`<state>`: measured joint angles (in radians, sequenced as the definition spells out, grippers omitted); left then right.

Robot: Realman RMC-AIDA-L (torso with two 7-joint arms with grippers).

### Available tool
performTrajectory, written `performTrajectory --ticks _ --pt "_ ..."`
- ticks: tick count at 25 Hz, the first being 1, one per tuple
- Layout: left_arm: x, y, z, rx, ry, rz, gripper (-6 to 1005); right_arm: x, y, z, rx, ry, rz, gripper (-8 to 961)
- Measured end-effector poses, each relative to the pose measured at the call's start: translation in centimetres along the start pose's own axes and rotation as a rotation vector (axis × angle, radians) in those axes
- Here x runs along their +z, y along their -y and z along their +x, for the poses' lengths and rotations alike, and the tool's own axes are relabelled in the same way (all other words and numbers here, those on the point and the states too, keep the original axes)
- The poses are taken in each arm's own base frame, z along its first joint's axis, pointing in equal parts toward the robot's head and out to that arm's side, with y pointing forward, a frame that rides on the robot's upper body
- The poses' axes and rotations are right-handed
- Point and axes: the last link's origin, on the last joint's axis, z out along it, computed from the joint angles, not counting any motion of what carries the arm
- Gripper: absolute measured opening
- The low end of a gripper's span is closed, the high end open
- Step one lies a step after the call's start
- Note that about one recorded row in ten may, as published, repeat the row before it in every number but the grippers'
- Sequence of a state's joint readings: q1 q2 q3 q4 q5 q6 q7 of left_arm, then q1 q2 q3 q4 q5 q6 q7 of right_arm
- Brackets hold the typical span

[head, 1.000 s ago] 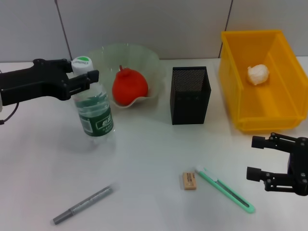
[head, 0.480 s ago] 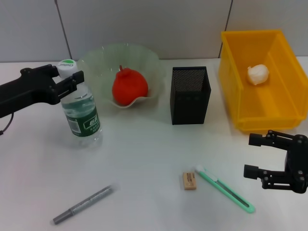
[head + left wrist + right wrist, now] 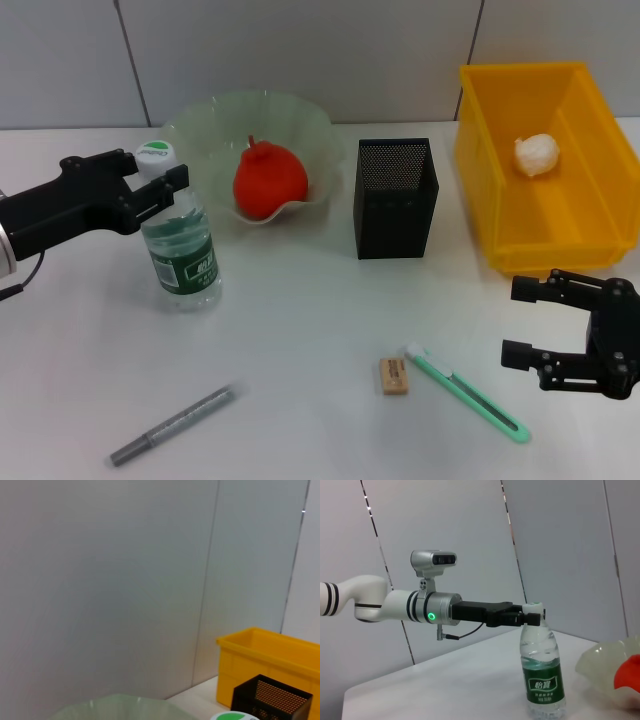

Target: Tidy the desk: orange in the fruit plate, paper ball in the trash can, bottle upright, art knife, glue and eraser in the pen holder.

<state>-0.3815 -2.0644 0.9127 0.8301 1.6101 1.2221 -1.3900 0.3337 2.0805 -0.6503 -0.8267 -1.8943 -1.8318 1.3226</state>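
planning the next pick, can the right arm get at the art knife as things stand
Probably yes. The right gripper hangs open just beside the art knife, which lies flat on the table with nothing over it. Only the eraser sits near its far tip, away from the gripper's side.

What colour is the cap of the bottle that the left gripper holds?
The bottle's cap is white with a green top, seen best in the head view.

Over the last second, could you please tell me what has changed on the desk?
The left hand, shut on the bottle at its cap, carried it first toward the robot's left, then lowered it a little; it now stands upright beside the fruit plate. The right hand crept slightly leftward, open. Eraser, art knife and pen holder stayed put.
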Motion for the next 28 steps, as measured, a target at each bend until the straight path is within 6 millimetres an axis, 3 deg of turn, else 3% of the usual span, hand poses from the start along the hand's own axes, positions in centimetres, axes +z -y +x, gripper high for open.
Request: performTrajectory --ticks 12,22,24,25,28 --pt "-0.1 -1.0 -1.0 0.020 -0.029 -0.038 453 0.1 0.1 -0.1 -0.001 0.001 -0.002 791" --pt "-0.4 -0.8 -0.8 0.000 -0.058 -0.028 655 0.3 -0.1 0.2 0.016 0.007 -0.010 787" --pt "-0.9 -0.6 -0.2 -0.005 -0.091 -0.018 691 0.2 -0.2 0.2 0.016 0.006 -0.009 786" --pt "-2.6 -0.1 1.0 0.001 -0.161 0.001 707 0.1 -0.2 0.2 0.015 0.006 -0.010 785" --pt "-4.5 0.2 1.9 0.014 -0.225 0.001 756 0.0 -0.2 0.0 0.022 0.003 -0.011 784"
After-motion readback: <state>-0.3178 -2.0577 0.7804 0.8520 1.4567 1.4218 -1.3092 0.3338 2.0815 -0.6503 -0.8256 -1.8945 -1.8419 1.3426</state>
